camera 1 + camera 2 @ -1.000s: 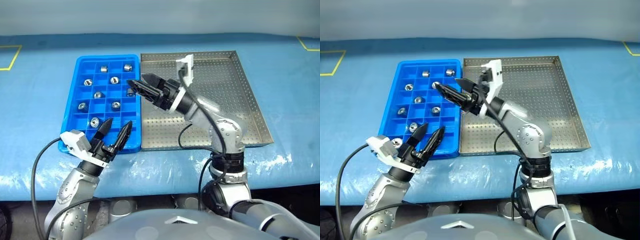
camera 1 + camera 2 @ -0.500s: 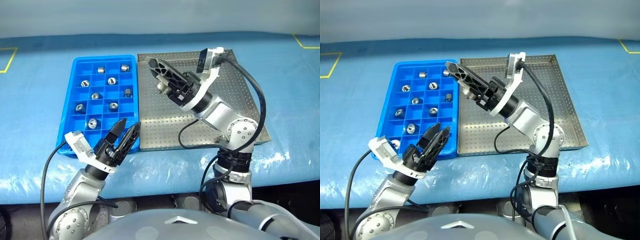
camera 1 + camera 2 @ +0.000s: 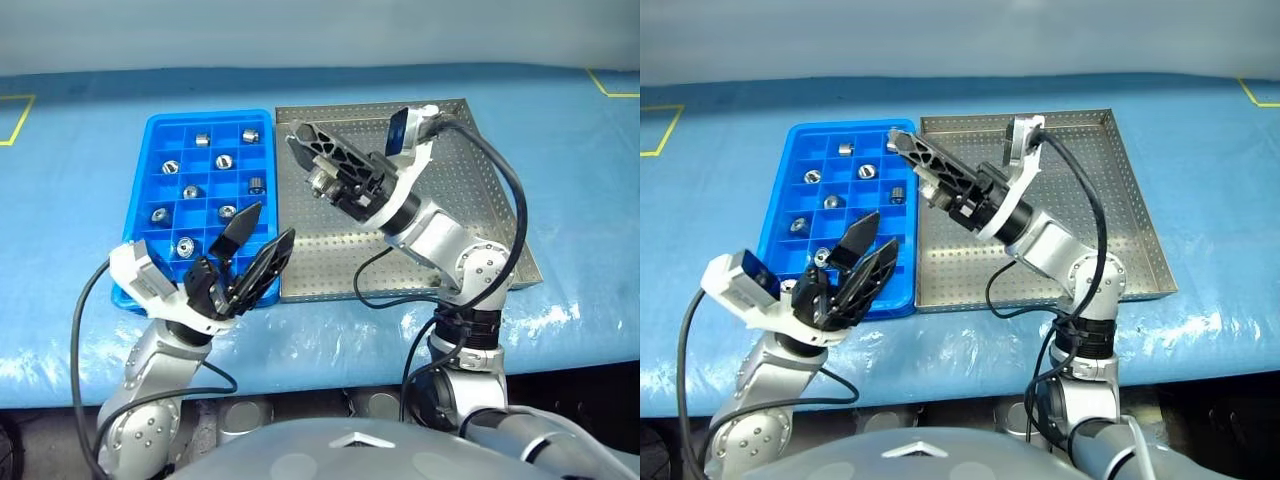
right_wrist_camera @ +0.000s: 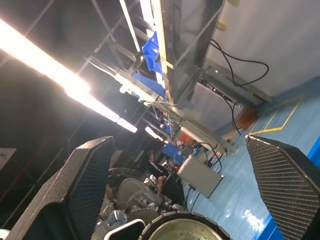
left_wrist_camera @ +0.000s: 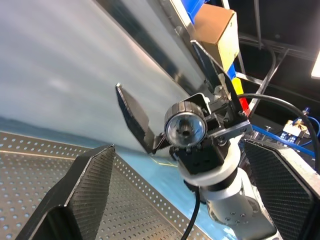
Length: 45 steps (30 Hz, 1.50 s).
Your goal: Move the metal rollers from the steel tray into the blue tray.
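The blue tray (image 3: 143, 215) lies left of the steel tray (image 3: 470, 190), the two side by side and touching. Several metal rollers (image 3: 222, 161) sit in separate compartments of the blue tray. Around my right arm, the perforated floor of the steel tray holds nothing. My left gripper (image 3: 272, 222) is open and empty, raised and tilted upward above the blue tray's near right corner. My right gripper (image 3: 303, 150) hangs above the steel tray's far left part, pointing up and to the left. Its fingers (image 4: 280, 185) stand wide apart with a metal roller between them.
Both trays rest on a table under a blue cover (image 3: 580, 150), whose front edge runs just below them. Yellow tape corners (image 3: 18, 120) mark the cover at far left and far right. A black cable (image 3: 505, 200) loops over the steel tray's right half.
My left gripper rose and tipped upward, drifting right along the blue tray's near edge. My right gripper lifted from over the blue tray's right column to the steel tray and rolled. Both stayed open.
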Each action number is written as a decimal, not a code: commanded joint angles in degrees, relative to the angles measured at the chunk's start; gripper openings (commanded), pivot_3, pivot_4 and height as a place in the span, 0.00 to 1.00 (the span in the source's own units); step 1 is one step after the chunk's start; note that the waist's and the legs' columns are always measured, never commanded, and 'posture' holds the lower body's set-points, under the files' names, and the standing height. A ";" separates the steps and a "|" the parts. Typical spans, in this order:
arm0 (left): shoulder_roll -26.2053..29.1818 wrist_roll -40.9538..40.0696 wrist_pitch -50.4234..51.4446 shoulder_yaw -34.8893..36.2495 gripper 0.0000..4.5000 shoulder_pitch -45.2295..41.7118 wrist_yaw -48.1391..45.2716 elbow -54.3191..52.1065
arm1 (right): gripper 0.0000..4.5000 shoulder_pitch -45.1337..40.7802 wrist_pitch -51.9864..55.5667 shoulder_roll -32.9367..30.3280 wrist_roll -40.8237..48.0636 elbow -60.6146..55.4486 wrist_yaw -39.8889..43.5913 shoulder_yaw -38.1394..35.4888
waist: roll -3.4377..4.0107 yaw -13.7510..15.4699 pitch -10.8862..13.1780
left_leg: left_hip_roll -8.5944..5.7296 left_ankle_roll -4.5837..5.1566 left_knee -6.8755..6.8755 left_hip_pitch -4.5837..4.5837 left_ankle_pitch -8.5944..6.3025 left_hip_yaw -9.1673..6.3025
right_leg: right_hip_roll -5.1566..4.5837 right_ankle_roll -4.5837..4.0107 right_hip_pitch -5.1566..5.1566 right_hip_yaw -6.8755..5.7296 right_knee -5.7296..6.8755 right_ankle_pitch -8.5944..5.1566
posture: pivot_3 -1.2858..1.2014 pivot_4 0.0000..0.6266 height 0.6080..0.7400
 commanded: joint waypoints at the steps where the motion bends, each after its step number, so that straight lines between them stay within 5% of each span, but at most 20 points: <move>1: -1.53 0.09 -0.52 -1.24 1.00 -2.86 0.94 1.74 | 0.99 -0.10 -1.80 0.35 2.25 -2.65 -0.31 1.38 | 0.00 0.00 -0.01 | 0.00 0.00 0.01 0.00 0.00 0.00 | 0.00 0.01 0.00 0.00 0.00 0.00 | 0.54 0.24 1.00; 10: -5.48 -1.58 0.55 -3.07 1.00 -6.60 1.99 6.28 | 0.99 0.16 -3.79 -1.00 2.75 -3.91 0.03 3.33 | 0.00 -0.07 -0.01 | 0.00 0.00 0.01 -0.02 0.00 -0.02 | 0.01 -0.15 -0.01 0.00 -0.01 0.09 | 0.54 0.24 1.00; 41: -5.86 -11.35 3.92 -5.16 1.00 -7.55 -0.16 5.09 | 0.99 0.22 -6.23 -3.13 0.06 -3.83 2.38 6.97 | 0.00 -0.24 -0.01 | 0.00 0.00 0.03 -0.03 0.00 -0.01 | 0.01 0.05 -0.01 0.00 -0.02 -0.02 | 0.54 0.24 1.00; 45: -6.03 -11.26 4.03 -5.08 0.80 -8.05 0.06 5.43 | 1.00 0.11 -6.45 -3.37 -0.23 -3.82 2.39 7.30 | 0.00 -0.23 -0.01 | 0.00 0.00 0.03 -0.03 0.00 -0.02 | 0.01 0.04 -0.01 0.00 -0.02 -0.02 | 0.54 0.24 1.00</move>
